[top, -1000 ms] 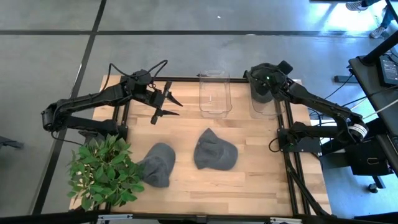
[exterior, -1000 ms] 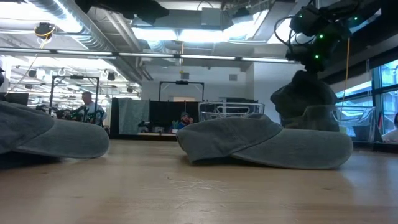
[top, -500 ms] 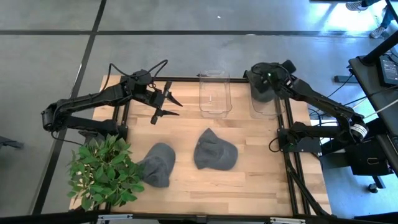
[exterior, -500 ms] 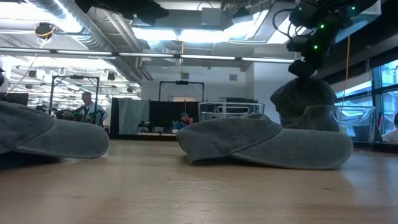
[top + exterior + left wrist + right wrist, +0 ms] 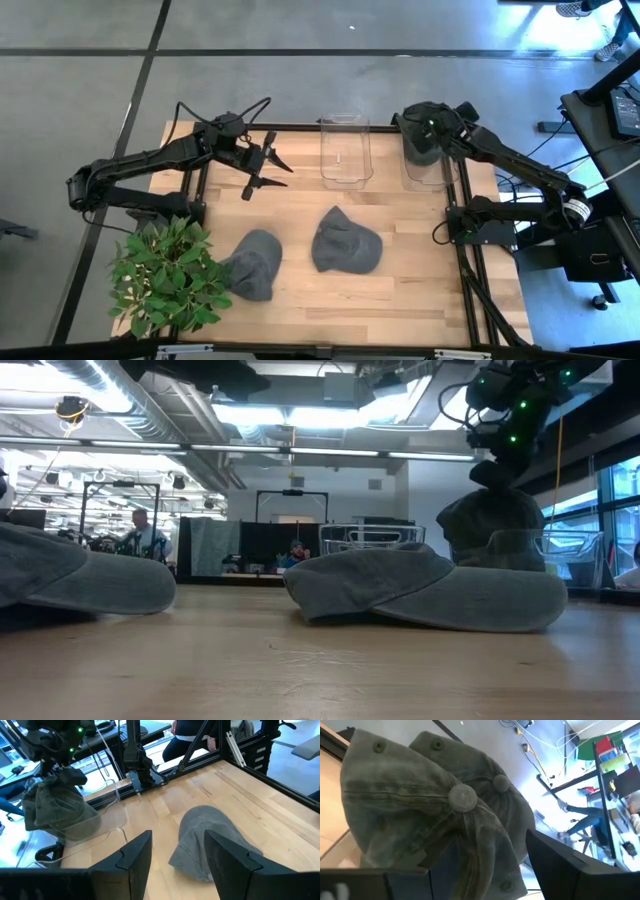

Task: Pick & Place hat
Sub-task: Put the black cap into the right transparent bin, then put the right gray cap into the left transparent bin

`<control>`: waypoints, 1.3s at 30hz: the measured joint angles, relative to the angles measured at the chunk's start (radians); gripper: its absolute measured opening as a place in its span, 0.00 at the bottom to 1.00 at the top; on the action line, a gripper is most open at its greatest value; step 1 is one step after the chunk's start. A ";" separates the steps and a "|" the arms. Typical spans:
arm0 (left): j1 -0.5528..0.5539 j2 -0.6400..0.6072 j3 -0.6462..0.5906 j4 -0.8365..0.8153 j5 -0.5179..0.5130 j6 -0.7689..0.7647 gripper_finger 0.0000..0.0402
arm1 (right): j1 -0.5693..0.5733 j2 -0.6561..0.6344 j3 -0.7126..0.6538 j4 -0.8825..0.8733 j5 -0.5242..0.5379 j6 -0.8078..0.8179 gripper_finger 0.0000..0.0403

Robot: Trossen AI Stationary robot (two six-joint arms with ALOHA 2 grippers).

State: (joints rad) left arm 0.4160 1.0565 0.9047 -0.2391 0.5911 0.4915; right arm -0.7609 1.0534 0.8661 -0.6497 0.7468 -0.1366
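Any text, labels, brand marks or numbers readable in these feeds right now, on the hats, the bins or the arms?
None can be read.
Hat in the right gripper: plain grey fabric, no logo or lettering.
Two hats on the table: no visible marks.
Clear bins: no labels visible.
Red and green boxes on a background shelf: any print is too blurred to read.

Four cameras, one table [image 5: 420, 290].
Overhead looks straight down; low one sits at tabletop level; wrist cameras look closely forward; all share the caps.
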 joint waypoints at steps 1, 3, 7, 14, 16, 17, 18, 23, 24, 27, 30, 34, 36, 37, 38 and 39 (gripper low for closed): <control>0.000 0.000 0.000 -0.001 0.000 0.000 0.44 | 0.002 0.000 0.007 -0.012 -0.008 0.023 0.57; 0.000 0.000 0.000 -0.002 0.000 0.000 0.44 | 0.002 0.000 0.029 -0.040 -0.037 0.073 0.57; 0.000 0.000 0.000 -0.002 0.000 -0.008 0.44 | 0.002 0.000 0.075 -0.152 -0.063 0.188 0.57; -0.004 0.000 0.000 -0.037 0.002 -0.192 0.44 | 0.029 0.000 0.156 -0.306 -0.310 0.231 0.57; -0.009 0.000 0.000 -0.053 0.002 -0.224 0.44 | 0.062 0.000 0.160 -0.288 -0.428 0.210 0.57; -0.011 0.000 0.000 -0.059 0.002 -0.236 0.44 | 0.083 0.000 0.160 -0.272 -0.472 0.210 0.57; -0.012 0.000 0.000 -0.061 0.002 -0.247 0.44 | 0.108 0.000 0.160 -0.258 -0.497 0.213 0.57; -0.020 0.000 0.000 -0.059 0.002 -0.263 0.44 | 0.255 0.000 0.160 -0.187 -0.477 0.193 0.57; -0.024 0.000 0.000 -0.058 0.002 -0.272 0.44 | 0.286 0.000 0.160 -0.168 -0.478 0.173 0.57; -0.047 0.006 0.000 -0.060 0.002 -0.272 0.44 | 0.389 0.000 0.155 -0.093 -0.479 0.101 0.57; -0.072 0.010 0.000 -0.056 -0.001 -0.272 0.44 | 0.491 0.001 0.119 0.012 -0.489 0.028 0.57; -0.103 0.011 0.000 -0.056 -0.059 -0.271 0.44 | 0.604 0.020 0.086 0.128 -0.529 -0.019 0.57; -0.115 0.012 0.000 -0.058 -0.104 -0.270 0.44 | 0.654 0.052 0.077 0.185 -0.577 -0.024 0.57; -0.117 0.012 0.000 -0.058 -0.121 -0.270 0.44 | 0.678 0.075 0.077 0.215 -0.596 -0.025 0.57; -0.121 0.012 0.000 -0.057 -0.143 -0.270 0.44 | 0.702 0.102 0.077 0.241 -0.600 -0.028 0.57; -0.124 0.012 0.000 -0.057 -0.160 -0.270 0.44 | 0.726 0.132 0.077 0.268 -0.601 -0.036 0.57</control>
State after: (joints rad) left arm 0.2925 1.0687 0.9043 -0.2962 0.4309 0.2211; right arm -0.0345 1.1850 0.9432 -0.3813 0.1462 -0.1722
